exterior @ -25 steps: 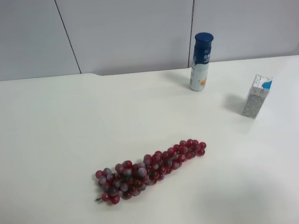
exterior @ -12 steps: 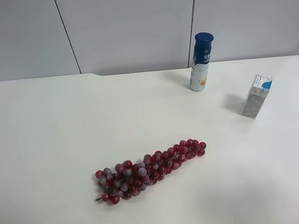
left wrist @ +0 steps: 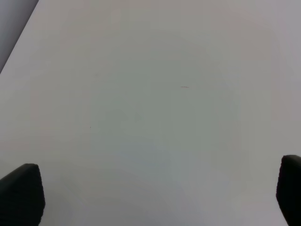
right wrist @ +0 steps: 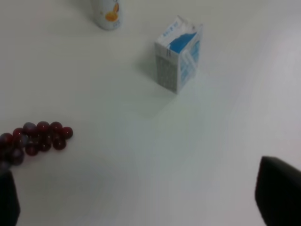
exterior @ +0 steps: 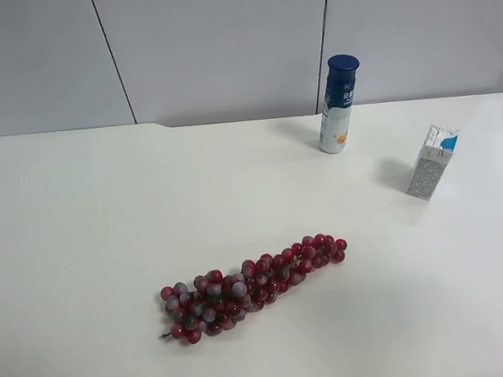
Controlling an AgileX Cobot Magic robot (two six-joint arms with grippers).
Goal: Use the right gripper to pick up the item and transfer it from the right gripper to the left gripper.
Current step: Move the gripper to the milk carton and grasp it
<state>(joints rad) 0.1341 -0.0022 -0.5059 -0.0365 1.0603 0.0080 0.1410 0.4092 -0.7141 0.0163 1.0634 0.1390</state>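
Table [exterior: 102, 222]: white and wide, and it carries everything in the scene.
Grape bunch [exterior: 253, 286]: red, lying on its side near the middle of the table, well apart from the other things.
Bottle [exterior: 339, 104]: white with a blue cap, standing upright towards the far edge of the table, near the carton.
Milk carton [exterior: 431, 162]: small, white and blue with a grey side panel. It stands on its base on the table, at the exterior high view's right, and nothing touches it.
Right gripper [right wrist: 143, 197]: the jaws are spread wide and hold nothing. The carton stands ahead of them, well apart from both fingertips and not between them.
Left gripper [left wrist: 155, 190]: the jaws are spread wide and hold nothing, with bare table under them.
Exterior high view: shows the whole bunch, the bottle's cap and how all three things are spaced.
Right wrist view: shows the carton's gable top and blue swoosh up close, only the bottle's base and only one end of the bunch.
Wrist views: the only views that show the black fingertips.
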